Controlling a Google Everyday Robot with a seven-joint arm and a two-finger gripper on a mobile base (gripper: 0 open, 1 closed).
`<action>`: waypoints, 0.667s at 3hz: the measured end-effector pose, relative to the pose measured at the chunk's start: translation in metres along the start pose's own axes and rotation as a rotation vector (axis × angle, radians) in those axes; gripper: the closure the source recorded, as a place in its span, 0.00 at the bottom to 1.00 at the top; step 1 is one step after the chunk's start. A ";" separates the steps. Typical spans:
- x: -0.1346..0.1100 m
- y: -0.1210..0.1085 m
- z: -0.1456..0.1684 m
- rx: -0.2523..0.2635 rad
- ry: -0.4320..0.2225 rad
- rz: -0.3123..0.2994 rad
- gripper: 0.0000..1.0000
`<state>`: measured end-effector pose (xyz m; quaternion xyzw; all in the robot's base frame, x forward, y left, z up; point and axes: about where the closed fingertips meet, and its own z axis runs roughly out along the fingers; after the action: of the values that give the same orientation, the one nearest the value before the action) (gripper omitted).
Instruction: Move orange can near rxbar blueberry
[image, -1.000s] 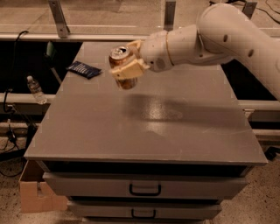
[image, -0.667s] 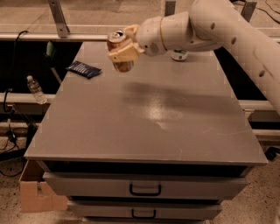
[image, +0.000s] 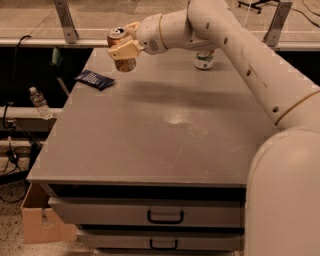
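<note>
My gripper (image: 122, 48) is shut on the orange can (image: 120, 48), an orange-brown mottled can with a silver top. It holds the can upright above the far left part of the grey table (image: 150, 135). The rxbar blueberry (image: 94, 79), a flat dark navy wrapper, lies on the table near its left edge, just left of and below the can. The can's lower part shows under the fingers (image: 126, 47), well above the table surface.
A white-and-green can (image: 204, 59) stands at the far side of the table, partly behind my arm (image: 235, 45). Drawers with handles (image: 165, 217) are under the table. A water bottle (image: 39, 102) is at the left on a ledge beside the table, and a cardboard box (image: 37, 220) is at the left on the floor.
My arm has carried the orange can farther away and to the left, toward the navy bar, and it now hangs closer to the bar.
</note>
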<state>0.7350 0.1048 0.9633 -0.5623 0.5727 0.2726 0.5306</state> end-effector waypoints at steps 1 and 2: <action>0.015 -0.008 0.019 0.009 0.019 0.046 1.00; 0.034 -0.011 0.027 0.027 0.045 0.093 0.82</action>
<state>0.7596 0.1148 0.9278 -0.5339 0.6137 0.2764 0.5117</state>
